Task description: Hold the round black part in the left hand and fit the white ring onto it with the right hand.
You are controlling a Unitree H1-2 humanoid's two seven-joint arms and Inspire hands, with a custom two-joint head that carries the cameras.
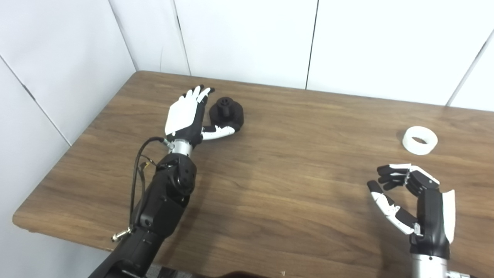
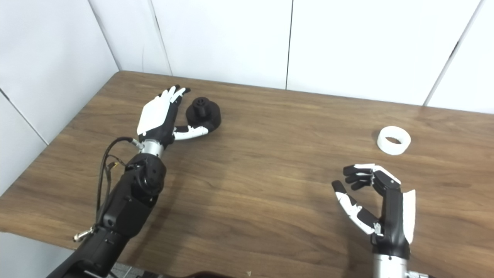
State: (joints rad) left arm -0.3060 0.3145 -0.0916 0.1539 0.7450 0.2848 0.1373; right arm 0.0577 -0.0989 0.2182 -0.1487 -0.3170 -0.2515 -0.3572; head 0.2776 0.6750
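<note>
The round black part (image 1: pixel 227 113) rests on the wooden table (image 1: pixel 278 173) at the back left, its knob pointing up. My left hand (image 1: pixel 188 116) is open right beside it on its left, fingers stretched past it and the thumb lying along its near side. The white ring (image 1: pixel 420 140) lies flat at the right of the table. My right hand (image 1: pixel 415 200) hovers open nearer the front edge, well short of the ring, its fingers curled with nothing between them and the thumb.
White wall panels (image 1: pixel 247 38) close off the table at the back and on the left. A loose black cable (image 1: pixel 139 162) loops off my left forearm.
</note>
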